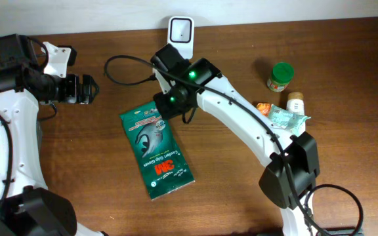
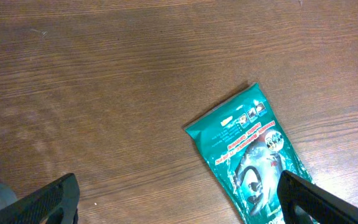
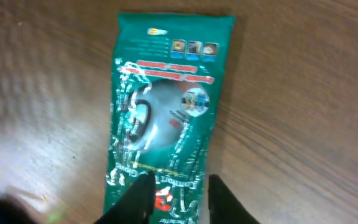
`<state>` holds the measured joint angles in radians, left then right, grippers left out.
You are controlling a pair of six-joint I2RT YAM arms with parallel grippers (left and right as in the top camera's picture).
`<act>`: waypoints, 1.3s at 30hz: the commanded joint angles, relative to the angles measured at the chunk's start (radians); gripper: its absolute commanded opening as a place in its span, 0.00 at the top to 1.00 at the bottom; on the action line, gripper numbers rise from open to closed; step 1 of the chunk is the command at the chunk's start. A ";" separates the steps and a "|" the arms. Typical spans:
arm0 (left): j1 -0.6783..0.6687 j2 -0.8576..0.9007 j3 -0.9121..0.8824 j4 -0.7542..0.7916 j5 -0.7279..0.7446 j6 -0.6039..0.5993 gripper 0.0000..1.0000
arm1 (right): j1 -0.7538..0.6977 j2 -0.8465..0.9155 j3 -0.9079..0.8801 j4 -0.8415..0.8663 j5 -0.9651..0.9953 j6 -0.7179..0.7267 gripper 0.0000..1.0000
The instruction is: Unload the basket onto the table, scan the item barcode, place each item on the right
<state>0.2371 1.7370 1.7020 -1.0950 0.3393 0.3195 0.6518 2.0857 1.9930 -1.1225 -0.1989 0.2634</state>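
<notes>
Green glove packet (image 1: 156,149) with red logo (image 1: 167,166) on brown wood-grain table (image 1: 228,193)

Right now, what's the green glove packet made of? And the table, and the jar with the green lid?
The glove packet looks like thin plastic film, glossy: light glints off its wrinkled printed face. The table is wood or wood-look laminate, brown with a low sheen. Grain lines show, but not which it is. The jar is probably glass or plastic with a green plastic lid; it's too small to be sure.
</notes>
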 commanded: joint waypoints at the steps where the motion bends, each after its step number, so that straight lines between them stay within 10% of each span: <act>1: 0.003 -0.015 0.014 0.002 0.004 0.015 0.01 | -0.054 -0.001 -0.046 0.012 -0.005 0.034 0.70; 12: -0.003 -0.008 0.003 0.066 0.215 -0.151 0.00 | -0.197 0.003 -0.383 0.313 -0.349 0.029 0.62; 13: -0.010 0.000 -0.013 0.062 0.213 -0.151 0.22 | -0.204 0.003 -0.410 0.343 -0.356 0.029 0.62; 14: -0.017 0.012 -0.047 0.063 0.210 -0.172 0.75 | -0.204 0.003 -0.431 0.368 -0.356 0.030 0.62; 15: -0.023 0.021 -0.089 0.073 0.177 -0.245 1.00 | -0.204 0.003 -0.443 0.382 -0.355 0.033 0.62; 22: -0.029 0.038 -0.507 0.403 0.101 -0.561 1.00 | -0.188 0.037 -0.446 0.435 -0.359 0.135 0.71; 39: -0.200 0.222 -0.589 0.530 0.003 -0.622 1.00 | -0.153 0.146 -0.446 0.420 -0.415 0.135 0.66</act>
<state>0.0460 1.9186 1.1290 -0.5610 0.3580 -0.2890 0.4759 2.2135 1.5528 -0.7010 -0.6006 0.3962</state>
